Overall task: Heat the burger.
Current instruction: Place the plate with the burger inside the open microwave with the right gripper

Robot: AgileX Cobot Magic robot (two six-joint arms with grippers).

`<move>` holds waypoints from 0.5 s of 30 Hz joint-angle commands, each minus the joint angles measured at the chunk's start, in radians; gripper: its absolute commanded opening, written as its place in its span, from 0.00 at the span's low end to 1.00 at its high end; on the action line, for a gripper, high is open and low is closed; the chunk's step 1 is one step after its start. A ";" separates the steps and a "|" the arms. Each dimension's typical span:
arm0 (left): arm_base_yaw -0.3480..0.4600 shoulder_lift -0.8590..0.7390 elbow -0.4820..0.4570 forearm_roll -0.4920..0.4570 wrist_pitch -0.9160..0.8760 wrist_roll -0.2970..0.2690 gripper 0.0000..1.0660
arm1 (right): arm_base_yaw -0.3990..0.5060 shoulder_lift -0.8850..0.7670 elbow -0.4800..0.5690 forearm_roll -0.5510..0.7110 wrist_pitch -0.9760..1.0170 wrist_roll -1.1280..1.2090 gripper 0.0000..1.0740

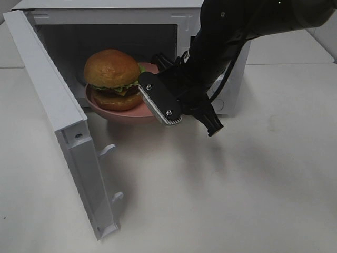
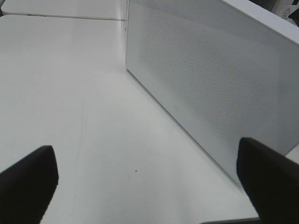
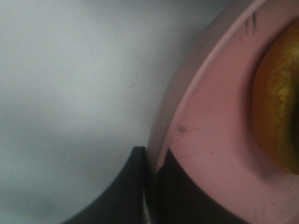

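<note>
My left gripper (image 2: 147, 175) stands wide with nothing between its fingers, hanging over the table (image 2: 70, 93) just beside a white dotted panel of the microwave (image 2: 210, 88). It is no part of the carry.

Moving right, the door (image 1: 58, 116) is swung fully open. Past it, the burger (image 1: 111, 71) sits on the plate (image 1: 126, 113) at the mouth of the cavity, partly inside. I cannot tell whether the plate rests on the cavity floor or hangs in my grip.

Right of the burger, my right gripper (image 3: 152, 179) is pinched tight on the plate's near rim, one finger above and one below.

I judge the burger soft and loosely stacked: a glossy bun over lettuce, cheese and patty. Squeezing it would crush the bun and slide the layers apart, so it is no place for a grip. The plate looks stiff and smooth, and its rim is the right hold. But I hold one edge only, so the weight hangs off to one side. The plate will likely want to dip, and the burger could skate on the smooth surface. I would keep it level and move slowly.
</note>
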 commanded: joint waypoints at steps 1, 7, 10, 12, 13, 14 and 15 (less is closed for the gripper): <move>-0.004 -0.025 0.005 -0.002 -0.010 0.001 0.90 | -0.002 0.020 -0.063 0.002 -0.023 0.055 0.01; -0.004 -0.025 0.005 -0.002 -0.010 0.001 0.90 | -0.002 0.068 -0.126 -0.026 -0.021 0.104 0.01; -0.004 -0.025 0.005 -0.002 -0.010 0.001 0.90 | -0.002 0.088 -0.164 -0.037 -0.022 0.123 0.01; -0.004 -0.025 0.005 -0.002 -0.010 0.001 0.90 | -0.002 0.099 -0.184 -0.041 -0.021 0.127 0.01; -0.004 -0.025 0.005 -0.002 -0.010 0.001 0.90 | -0.002 0.099 -0.184 -0.041 -0.021 0.127 0.01; -0.004 -0.025 0.005 -0.002 -0.010 0.001 0.90 | -0.002 0.106 -0.193 -0.041 -0.022 0.127 0.01; -0.004 -0.025 0.005 -0.002 -0.010 0.001 0.90 | -0.002 0.117 -0.213 -0.041 -0.020 0.127 0.01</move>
